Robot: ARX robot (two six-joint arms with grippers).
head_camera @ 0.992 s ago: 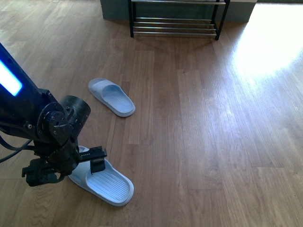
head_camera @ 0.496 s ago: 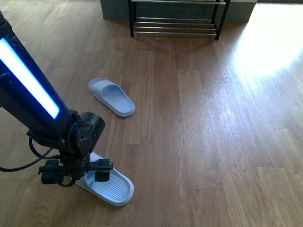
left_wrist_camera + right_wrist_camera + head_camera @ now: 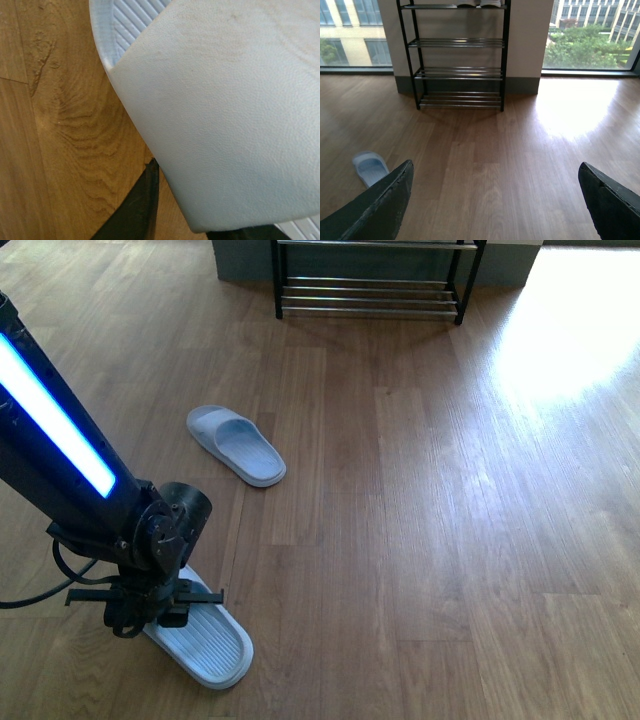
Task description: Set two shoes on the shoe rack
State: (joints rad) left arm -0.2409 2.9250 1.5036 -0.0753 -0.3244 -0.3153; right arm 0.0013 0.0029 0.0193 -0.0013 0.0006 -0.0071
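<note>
The two shoes here are pale blue slide slippers. One slipper [image 3: 212, 645] lies on the wood floor at the near left. My left gripper [image 3: 165, 608] is down on it, closing on its strap. In the left wrist view the strap [image 3: 225, 115] fills the frame, with a black finger [image 3: 137, 210] against its edge and my left gripper [image 3: 200, 212] closing around it. The other slipper [image 3: 237, 445] lies further out, also in the right wrist view [image 3: 370, 167]. The shoe rack [image 3: 370, 285] stands at the far wall. My right gripper [image 3: 495, 200] is open and empty, facing the rack [image 3: 460, 72].
Bare wood floor lies between the slippers and the rack. A bright sun patch [image 3: 570, 330] marks the floor at the far right. Windows [image 3: 590, 35] flank the rack's wall. White soles [image 3: 480, 4] show on the rack's top tier.
My left arm has come down and swung left. The near slipper has shifted left and toward me with it. The far slipper has not moved.
</note>
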